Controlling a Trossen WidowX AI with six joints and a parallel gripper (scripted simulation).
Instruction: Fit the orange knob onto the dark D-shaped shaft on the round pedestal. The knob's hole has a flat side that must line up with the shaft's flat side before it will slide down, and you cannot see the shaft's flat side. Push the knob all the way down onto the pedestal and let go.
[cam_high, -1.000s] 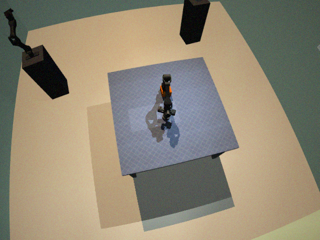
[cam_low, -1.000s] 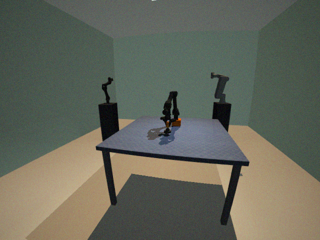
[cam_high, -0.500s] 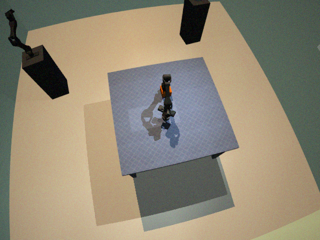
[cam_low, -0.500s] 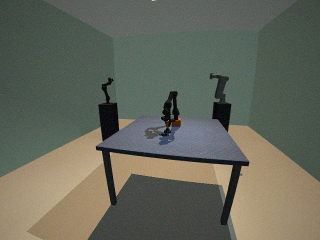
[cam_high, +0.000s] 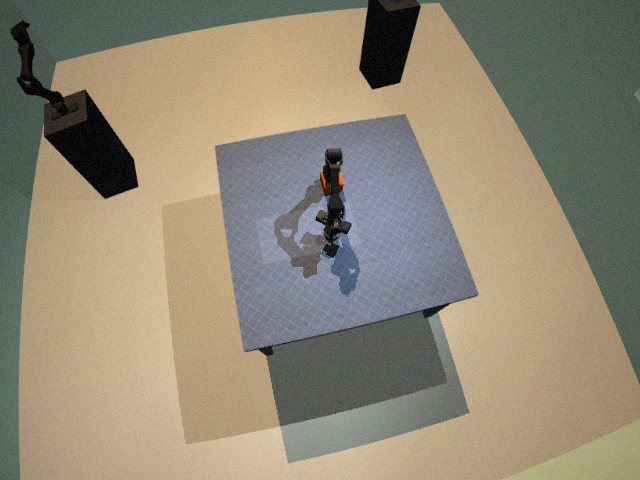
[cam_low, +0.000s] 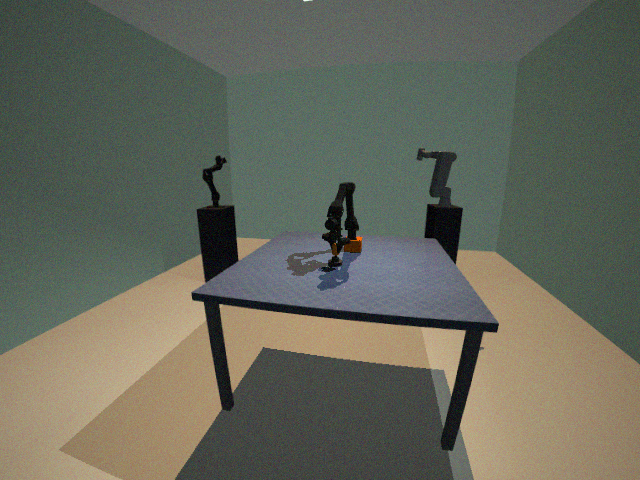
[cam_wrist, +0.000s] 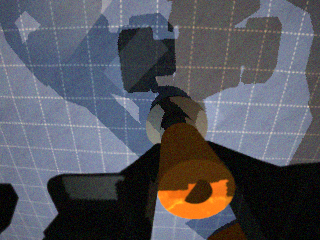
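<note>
My gripper (cam_wrist: 182, 146) (cam_high: 331, 236) (cam_low: 334, 251) is shut on the orange knob (cam_wrist: 187, 155) and points down at the blue table (cam_high: 413, 248) (cam_low: 413, 289) (cam_wrist: 50, 125). In the wrist view the knob's near face shows its D-shaped hole (cam_wrist: 198, 191). The knob's far end sits right over the round beige pedestal (cam_wrist: 152, 124) and covers its middle. The dark shaft (cam_wrist: 172, 111) shows just past the knob's far end. I cannot tell whether the knob has slid onto it. The pedestal cannot be made out in the top and exterior views; the small dark spot (cam_high: 329, 251) (cam_low: 333, 264) under the gripper is shadow.
The arm's orange base block (cam_high: 325, 181) (cam_low: 354, 244) stands behind the gripper. Two black pillars (cam_high: 90, 144) (cam_high: 387, 41) (cam_low: 217, 237) (cam_low: 443, 227) with other arms stand on the floor beyond the table's far corners.
</note>
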